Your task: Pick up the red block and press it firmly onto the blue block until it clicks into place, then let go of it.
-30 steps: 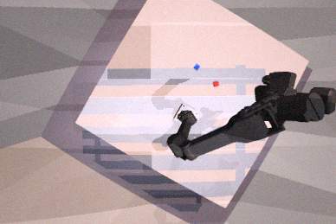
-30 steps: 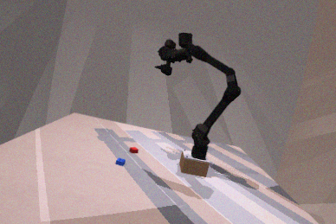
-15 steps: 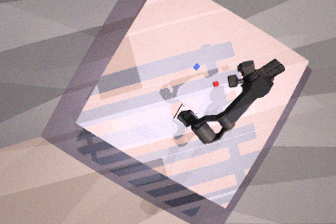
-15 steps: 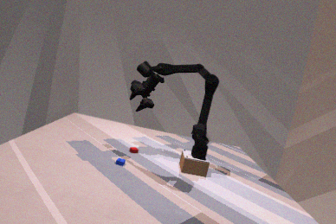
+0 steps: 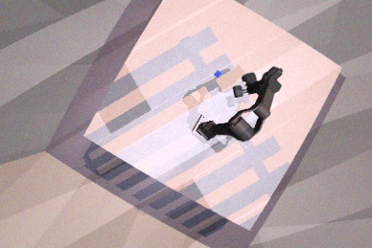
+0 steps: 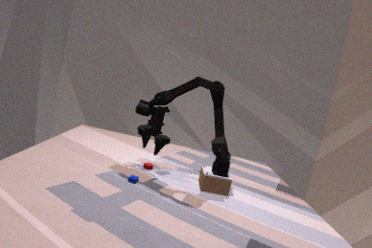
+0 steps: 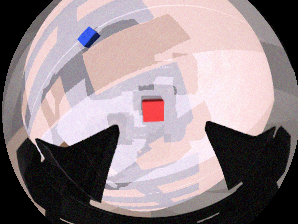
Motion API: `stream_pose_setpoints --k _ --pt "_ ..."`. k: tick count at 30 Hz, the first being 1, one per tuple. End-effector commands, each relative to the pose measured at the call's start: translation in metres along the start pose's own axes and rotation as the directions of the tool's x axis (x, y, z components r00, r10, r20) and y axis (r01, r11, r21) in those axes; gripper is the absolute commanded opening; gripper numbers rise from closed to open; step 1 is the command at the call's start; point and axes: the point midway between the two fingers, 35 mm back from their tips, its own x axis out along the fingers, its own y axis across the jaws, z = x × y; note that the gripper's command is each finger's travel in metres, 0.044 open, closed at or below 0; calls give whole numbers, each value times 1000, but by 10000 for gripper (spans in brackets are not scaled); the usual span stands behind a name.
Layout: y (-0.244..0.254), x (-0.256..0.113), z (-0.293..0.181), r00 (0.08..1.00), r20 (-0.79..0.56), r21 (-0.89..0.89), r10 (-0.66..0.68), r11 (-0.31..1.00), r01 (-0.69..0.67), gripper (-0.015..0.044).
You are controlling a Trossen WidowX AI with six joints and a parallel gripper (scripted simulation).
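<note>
"What's the biggest thing by you?"

"The table [image 5: 158,31] [image 6: 48,160] [image 7: 240,75]. It's pinkish, with gray and pale patches all over. Seen from the top, it sits tipped like a diamond."

"And next?"

"My black arm [image 5: 242,128] [image 6: 218,107]. From the top, it goes from its foot out toward 3 o'clock, then bends up toward 1 o'clock. From the side, it goes up high, then reaches over toward 9 o'clock and bends down."

"How's your claw [image 5: 244,85] [image 6: 151,149] [image 7: 164,128]?"

"Wide open, with nothing in it! Both pointy fingers aim down, up above the table."

"What's by your foot?"

"A brown flat panel [image 5: 197,124] [image 6: 216,185], standing up. From the top it's a thin line, at 10 o'clock from my foot."

"Now the little things?"

"The blue block [image 5: 218,74] [image 6: 133,179] [image 7: 89,37] sits on the table. From the top, it's at 10 o'clock from my claw. The red block [image 6: 148,166] [image 7: 153,110] is on the table too, apart from the blue one. From the side, red is at 6 o'clock below my claw. My wrist sees one fingertip at 8 o'clock from red, the other between 3 and 4, and blue near 11. Red isn't on blue, and I'm not touching it."
</note>
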Motion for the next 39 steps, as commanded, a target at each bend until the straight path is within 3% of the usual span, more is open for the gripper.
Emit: stream_pose_setpoints --k 1,33,39 --pt "7 28 -4 999 -13 2 32 999 -32 440" --pt "8 72 -6 999 -13 2 32 999 -32 440" --pt "8 72 -6 999 -13 2 32 999 -32 282"
